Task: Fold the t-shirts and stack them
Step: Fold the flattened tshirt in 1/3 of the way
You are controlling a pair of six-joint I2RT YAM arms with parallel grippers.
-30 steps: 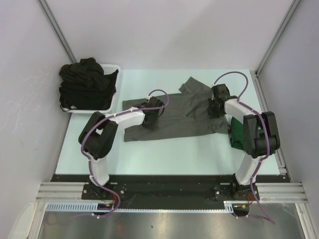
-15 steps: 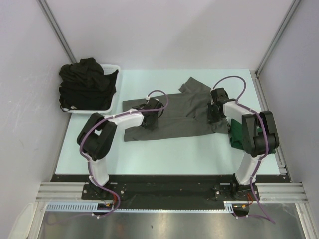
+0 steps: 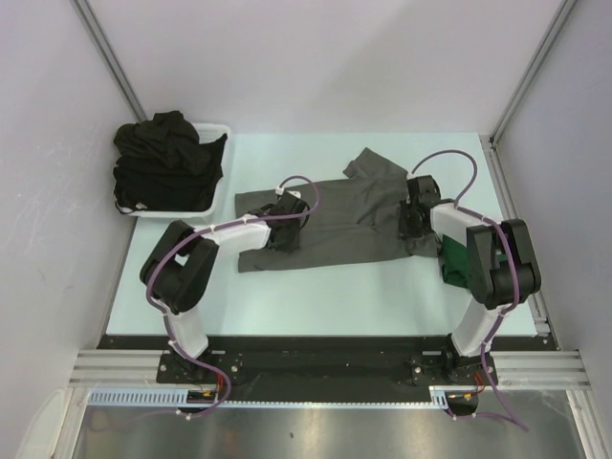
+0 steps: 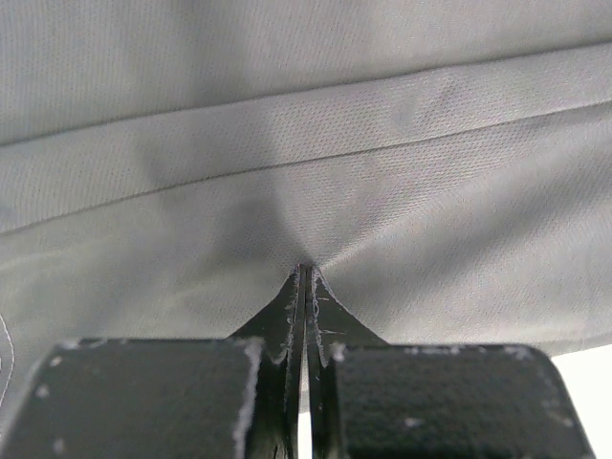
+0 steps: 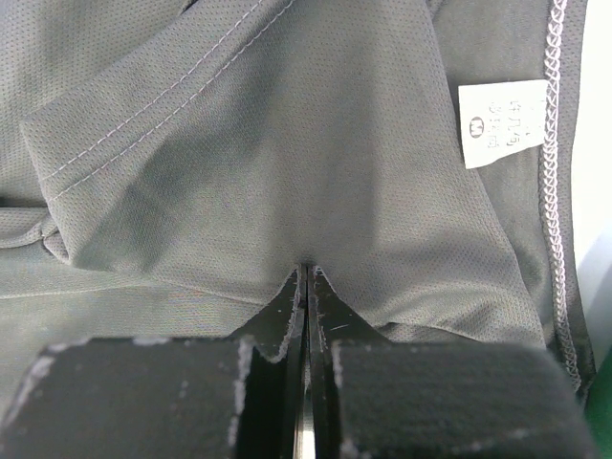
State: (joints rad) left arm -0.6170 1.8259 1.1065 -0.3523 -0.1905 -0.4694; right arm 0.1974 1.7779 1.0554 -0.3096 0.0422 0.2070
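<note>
A charcoal grey t-shirt lies spread across the middle of the table, one sleeve pointing to the back. My left gripper is shut, pinching a tent of its fabric near the left end. My right gripper is shut on the same shirt near its right end, next to the white neck label and a stitched hem. In both wrist views the fabric rises into the closed tips. A dark green t-shirt lies folded at the right, partly hidden under my right arm. Several black t-shirts are heaped in the basket.
The white plastic basket stands at the back left corner of the pale green table. White walls and metal frame posts enclose the back and both sides. The arm bases sit on the dark rail at the near edge.
Both grippers stay shut on the grey shirt. The left arm has stretched lower and its gripper barely moved; the right gripper has come slightly nearer. The shirt's outline has barely changed.
</note>
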